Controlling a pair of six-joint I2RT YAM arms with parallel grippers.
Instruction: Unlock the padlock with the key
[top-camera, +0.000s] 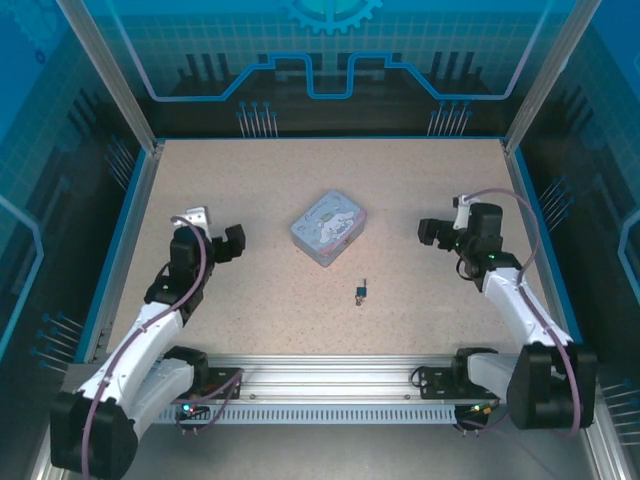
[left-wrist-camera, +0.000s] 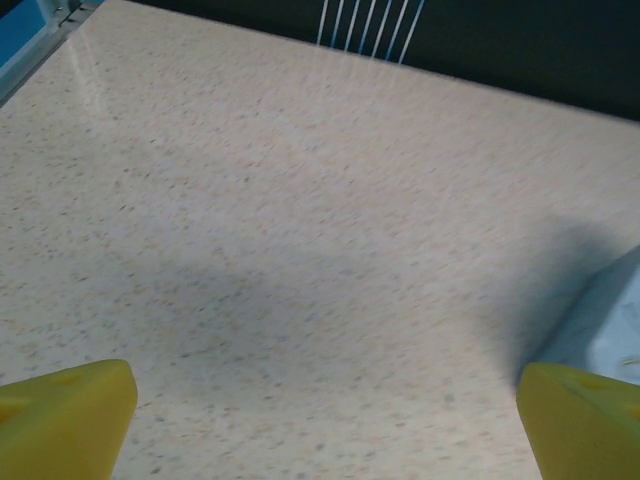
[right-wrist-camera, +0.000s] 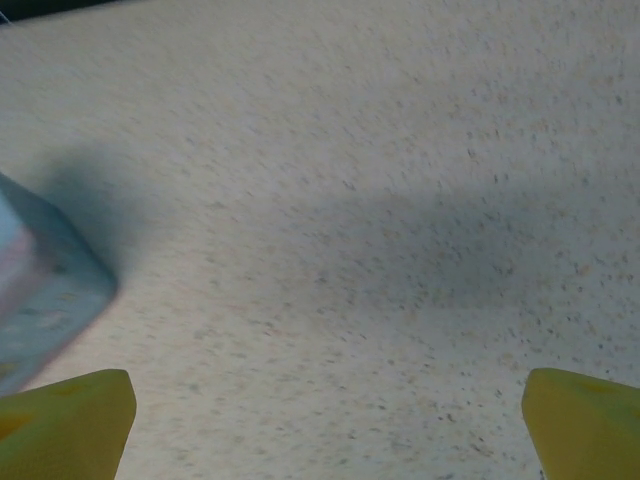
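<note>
Closest to the camera, a ribbed metal rail (top-camera: 330, 372) with both arm bases bolted on is seen along the near edge of the bench (top-camera: 250, 180), a speckled beige, stone-looking slab.

On the left, the left hand (top-camera: 226, 244) is held spread wide over bare bench, with nothing gripped or touched. Its yellow wedge-shaped fingertips (left-wrist-camera: 65, 410) are seen way out at the bottom corners of the wrist view.

Toward the middle, a light-blue tin (top-camera: 328, 227) is laid flat at an angle. It's rectangular with rounded corners and has a cartoon printed on the lid.

Just nearer than the tin and a bit right, the padlock (top-camera: 360, 295) is found, tiny and dark teal, lying on the bench well apart from both hands. The key (top-camera: 365, 284) is made out as a thin dark sliver right at the padlock's far end. Whether it's inserted can't be told.

On the right, the right hand (top-camera: 433, 232) is likewise spread wide and empty, and a blurry corner of the tin is caught at the left edge of its wrist view.
</note>
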